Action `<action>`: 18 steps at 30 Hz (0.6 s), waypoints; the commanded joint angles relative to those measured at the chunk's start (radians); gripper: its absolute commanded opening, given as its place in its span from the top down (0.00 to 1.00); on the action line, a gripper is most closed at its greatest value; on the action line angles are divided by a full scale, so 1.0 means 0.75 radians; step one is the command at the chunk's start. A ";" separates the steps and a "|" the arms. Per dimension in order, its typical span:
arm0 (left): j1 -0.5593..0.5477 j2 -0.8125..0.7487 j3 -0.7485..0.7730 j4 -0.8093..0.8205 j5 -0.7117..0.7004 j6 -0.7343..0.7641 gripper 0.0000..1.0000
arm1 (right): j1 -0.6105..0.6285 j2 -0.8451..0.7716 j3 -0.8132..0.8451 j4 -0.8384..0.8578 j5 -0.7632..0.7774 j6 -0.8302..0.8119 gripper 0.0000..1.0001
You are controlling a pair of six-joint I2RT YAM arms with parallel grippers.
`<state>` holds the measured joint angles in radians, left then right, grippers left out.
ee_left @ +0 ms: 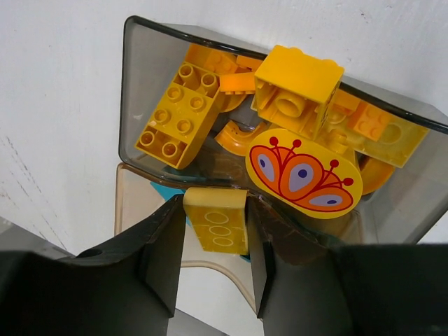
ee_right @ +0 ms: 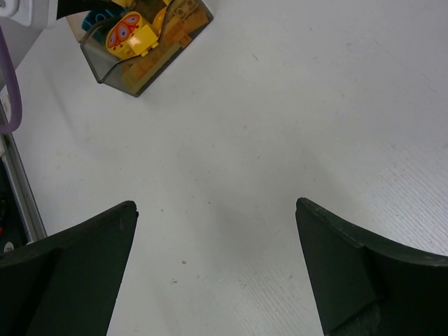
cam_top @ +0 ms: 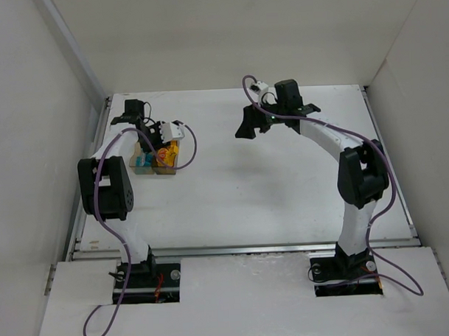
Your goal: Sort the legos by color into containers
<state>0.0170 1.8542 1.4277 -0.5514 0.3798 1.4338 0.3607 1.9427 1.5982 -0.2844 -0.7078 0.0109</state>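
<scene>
My left gripper is shut on a pale yellow lego plate, held over the seam between the two joined boxes. The smoky grey box holds several yellow and orange bricks, among them a long studded brick, a yellow cube and an oval piece with an orange-purple pattern. The tan-clear box sits nearer the wrist camera; a bit of cyan shows in it. From above the boxes lie under the left gripper. My right gripper is open and empty above bare table.
The right wrist view shows the boxes at its upper left, far from the right fingers. White walls close the table on the left, back and right. A metal rail runs along the near edge.
</scene>
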 commanded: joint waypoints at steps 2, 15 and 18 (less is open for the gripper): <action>0.000 -0.012 0.042 -0.052 0.021 0.037 0.84 | -0.008 0.020 0.031 0.019 -0.024 -0.029 0.00; -0.025 0.001 0.328 -0.052 0.156 -0.361 1.00 | -0.008 0.032 0.031 0.019 -0.036 -0.029 0.00; -0.025 0.013 0.344 -0.052 0.193 -0.547 1.00 | -0.008 0.032 0.031 0.019 -0.036 -0.029 0.00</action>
<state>0.0063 1.8744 1.6585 -0.5655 0.4473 1.1934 0.3603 1.9644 1.5982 -0.2848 -0.7082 0.0105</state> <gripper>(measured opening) 0.333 0.998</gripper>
